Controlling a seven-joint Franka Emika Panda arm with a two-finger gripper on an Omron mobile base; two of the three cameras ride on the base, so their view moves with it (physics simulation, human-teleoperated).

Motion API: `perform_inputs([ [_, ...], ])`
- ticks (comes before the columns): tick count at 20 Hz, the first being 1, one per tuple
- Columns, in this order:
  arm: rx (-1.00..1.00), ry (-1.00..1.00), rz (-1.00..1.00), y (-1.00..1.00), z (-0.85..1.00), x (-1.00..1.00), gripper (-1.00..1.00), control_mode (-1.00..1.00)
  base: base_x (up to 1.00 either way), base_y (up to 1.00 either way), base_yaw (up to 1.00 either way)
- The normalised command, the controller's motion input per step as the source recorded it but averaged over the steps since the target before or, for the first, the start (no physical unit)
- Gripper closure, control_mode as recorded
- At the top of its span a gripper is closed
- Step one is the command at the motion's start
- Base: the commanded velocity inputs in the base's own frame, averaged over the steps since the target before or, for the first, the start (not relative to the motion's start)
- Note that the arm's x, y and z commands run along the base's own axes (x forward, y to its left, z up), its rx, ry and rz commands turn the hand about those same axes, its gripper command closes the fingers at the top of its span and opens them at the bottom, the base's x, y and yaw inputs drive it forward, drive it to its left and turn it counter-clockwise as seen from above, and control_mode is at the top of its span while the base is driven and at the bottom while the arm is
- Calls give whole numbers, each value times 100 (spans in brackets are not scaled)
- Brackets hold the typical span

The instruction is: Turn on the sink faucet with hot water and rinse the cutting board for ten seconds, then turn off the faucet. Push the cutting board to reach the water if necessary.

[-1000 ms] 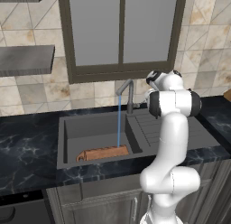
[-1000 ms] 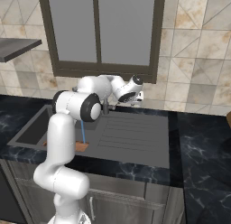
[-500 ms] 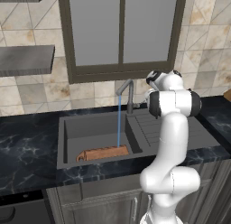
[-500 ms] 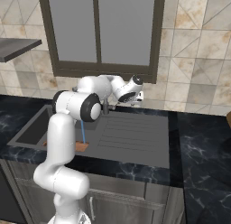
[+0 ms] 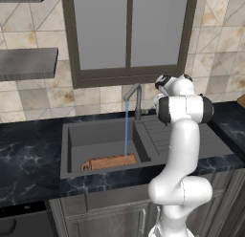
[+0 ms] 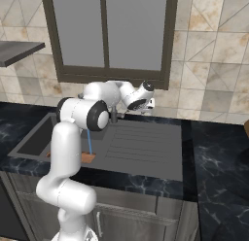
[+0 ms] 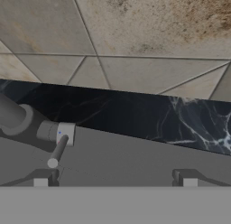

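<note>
Water [image 5: 126, 128] falls as a thin, straight, light-blue stream from the spout of the sink faucet [image 5: 135, 98], a slim grey metal post with an angled spout standing at the back edge of the sink [image 5: 71, 155]. The stream lands on the cutting board [image 5: 109, 161], a long, narrow reddish-brown wooden board lying flat along the front of the deep dark grey basin, its small handle loop at the left end. The water meets the board near its right end. To the right of the basin the ribbed drainboard [image 5: 165, 135] stretches across the sink's dark grey top, set into the black marbled countertop [image 5: 28, 159].

From the right base view, the stream [image 6: 89, 142] drops behind the white arm, and a corner of the board [image 6: 87, 158] peeks out beside it.

The gripper [image 5: 160, 84] hovers just right of the faucet post, near the tiled wall [image 5: 217, 49]. In the hand view the fingertips [image 7: 40, 182] stand wide apart, released and holding nothing, and the faucet's small side lever [image 7: 57, 151] juts toward the camera just above the left tip, apart from it.
</note>
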Motion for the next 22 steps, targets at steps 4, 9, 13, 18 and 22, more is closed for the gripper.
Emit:
perform_inputs([
  [4,0,0,0,0,0,0,-100,-100,0,0,0],
  [9,0,0,0,0,0,0,-100,-100,0,0,0],
  [13,0,0,0,0,0,0,-100,-100,0,0,0],
  [18,0,0,0,0,0,0,-100,-100,0,0,0],
  [22,0,0,0,0,0,0,-100,-100,0,0,0],
])
